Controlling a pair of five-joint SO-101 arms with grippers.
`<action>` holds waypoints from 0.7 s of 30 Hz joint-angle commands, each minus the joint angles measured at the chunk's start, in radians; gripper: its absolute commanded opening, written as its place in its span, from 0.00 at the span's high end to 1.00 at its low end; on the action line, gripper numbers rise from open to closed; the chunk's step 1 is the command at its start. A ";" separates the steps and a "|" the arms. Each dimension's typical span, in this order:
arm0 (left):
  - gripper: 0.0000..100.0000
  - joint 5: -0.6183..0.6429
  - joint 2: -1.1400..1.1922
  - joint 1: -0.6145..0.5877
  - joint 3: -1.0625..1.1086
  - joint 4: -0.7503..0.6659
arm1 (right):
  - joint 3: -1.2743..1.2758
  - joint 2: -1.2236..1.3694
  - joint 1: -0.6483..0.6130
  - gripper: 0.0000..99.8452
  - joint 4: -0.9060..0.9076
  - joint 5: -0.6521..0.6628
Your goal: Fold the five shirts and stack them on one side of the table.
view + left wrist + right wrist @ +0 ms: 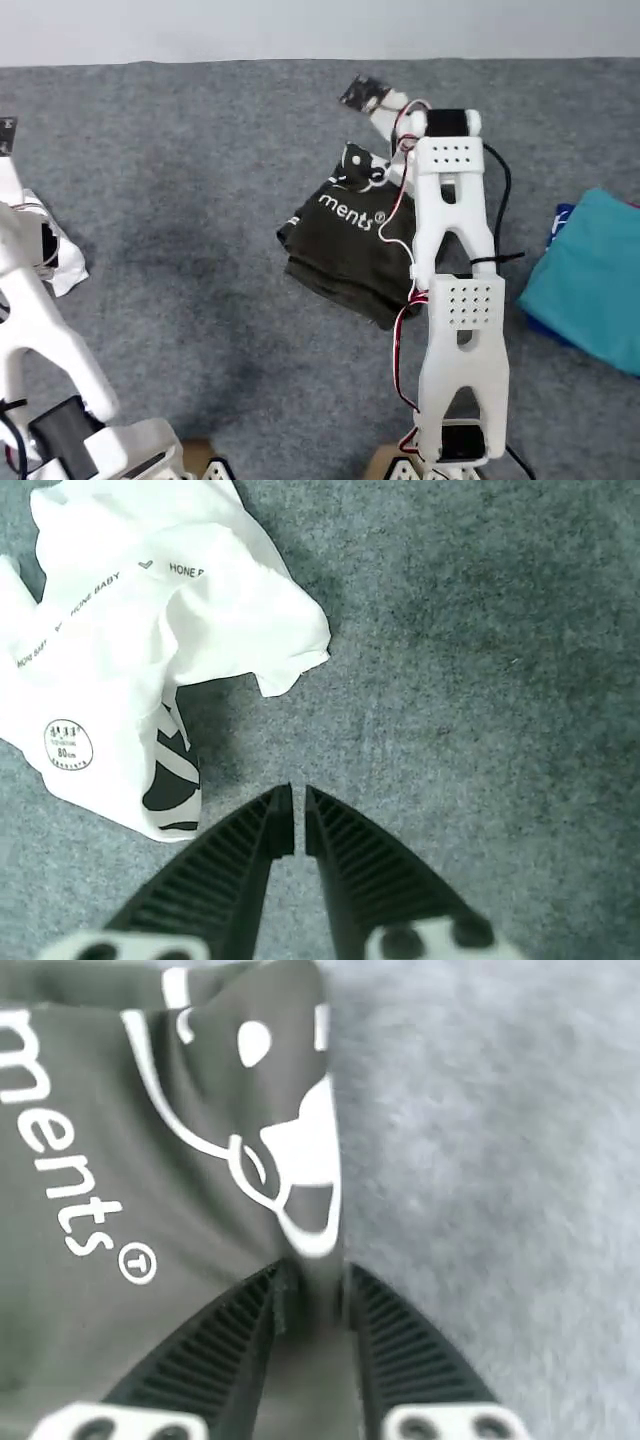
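A dark olive shirt (345, 245) with white print lies partly folded in the middle of the grey table. My right gripper (310, 1278) is slightly open at a fold of this shirt (150, 1160) at its far edge, beside the white print. In the high view the right arm (455, 300) stretches from the near edge over the shirt's right side. A crumpled white shirt (130, 650) with small print lies at the table's left edge (62, 262). My left gripper (298, 798) is shut and empty over bare table, just beside the white shirt.
A folded teal shirt (592, 280) rests on a blue one (560, 225) at the right edge. The grey felt surface (200, 180) lies bare between the white and dark shirts. The left arm (40, 340) stands at the near left.
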 commanded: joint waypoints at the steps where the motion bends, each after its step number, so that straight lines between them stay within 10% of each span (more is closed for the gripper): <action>1: 0.97 -0.025 -0.040 -0.005 -0.012 0.005 | -0.155 -0.016 -0.004 0.78 0.094 -0.138; 12: 0.97 -0.023 -0.040 0.109 -0.012 0.003 | -0.319 -0.067 -0.025 0.77 0.255 -0.365; 21: 0.97 -0.017 -0.040 0.063 -0.013 -0.003 | 0.166 -0.386 -0.223 0.77 0.252 -0.505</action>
